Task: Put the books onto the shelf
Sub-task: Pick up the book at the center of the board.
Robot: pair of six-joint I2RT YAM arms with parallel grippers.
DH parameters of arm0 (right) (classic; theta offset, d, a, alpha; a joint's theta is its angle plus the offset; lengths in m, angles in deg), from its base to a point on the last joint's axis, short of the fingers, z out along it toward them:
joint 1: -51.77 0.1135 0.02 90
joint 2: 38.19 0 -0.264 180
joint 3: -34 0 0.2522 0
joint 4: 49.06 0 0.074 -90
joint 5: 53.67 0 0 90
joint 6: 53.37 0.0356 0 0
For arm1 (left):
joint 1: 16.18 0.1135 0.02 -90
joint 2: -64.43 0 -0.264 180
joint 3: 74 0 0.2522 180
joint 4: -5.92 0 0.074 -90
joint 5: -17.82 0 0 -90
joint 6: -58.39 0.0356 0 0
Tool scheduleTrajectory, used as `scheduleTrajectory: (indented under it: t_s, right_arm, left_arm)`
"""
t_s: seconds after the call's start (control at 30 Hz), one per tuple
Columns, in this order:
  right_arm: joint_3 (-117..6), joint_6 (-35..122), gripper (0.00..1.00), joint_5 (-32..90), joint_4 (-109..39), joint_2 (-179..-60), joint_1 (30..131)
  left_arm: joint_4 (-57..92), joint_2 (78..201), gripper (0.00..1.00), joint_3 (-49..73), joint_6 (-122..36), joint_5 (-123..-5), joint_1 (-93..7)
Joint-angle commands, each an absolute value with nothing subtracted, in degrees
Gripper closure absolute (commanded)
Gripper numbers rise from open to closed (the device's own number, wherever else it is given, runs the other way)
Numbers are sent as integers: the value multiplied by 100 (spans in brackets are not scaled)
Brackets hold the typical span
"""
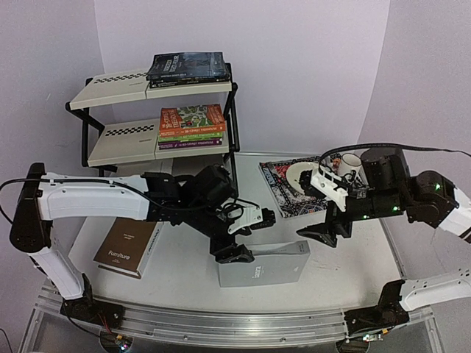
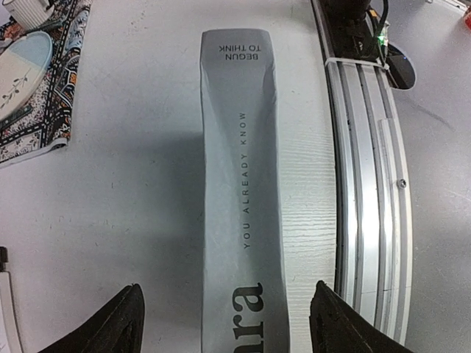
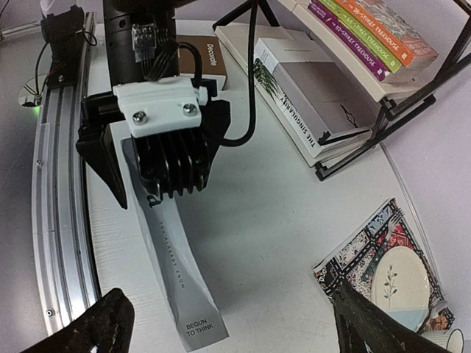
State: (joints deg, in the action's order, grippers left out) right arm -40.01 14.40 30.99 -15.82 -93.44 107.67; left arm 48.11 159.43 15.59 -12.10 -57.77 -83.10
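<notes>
A grey book stands on its edge near the table's front, spine up. My left gripper hangs over its left end. In the left wrist view the spine runs between the open fingers of the left gripper, with a gap on each side. My right gripper is open just right of the book, its end below the gripper. The shelf holds dark books on top, orange, green and purple ones on the middle tier, and white and grey ones at the bottom. A brown book lies front left.
A patterned placemat with a plate and a white cup lies at the right, behind the right arm. A metal rail runs along the table's near edge, close to the grey book.
</notes>
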Motion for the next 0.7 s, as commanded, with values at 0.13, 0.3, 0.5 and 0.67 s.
scheduleTrajectory:
  t_s: [0.13,0.3,0.5,0.67]
  right_arm:
    - [-3839,1676,6,3407,-1912,-9105,10744]
    - [-3821,1703,6,3381,-1922,-9101,10742]
    - [-3833,1692,6,3458,-1940,-9163,10743]
    - [-3855,1687,6,3479,-1982,-9210,10746]
  left_arm:
    - [5297,16345,28,2147,-1199,-6057,-8426]
    - [5451,16470,41,2241,-1227,-6254,-8439]
    - [5588,16422,60,2272,-1138,-6355,-8504]
    - [5684,16350,65,2326,-1139,-6497,-8523]
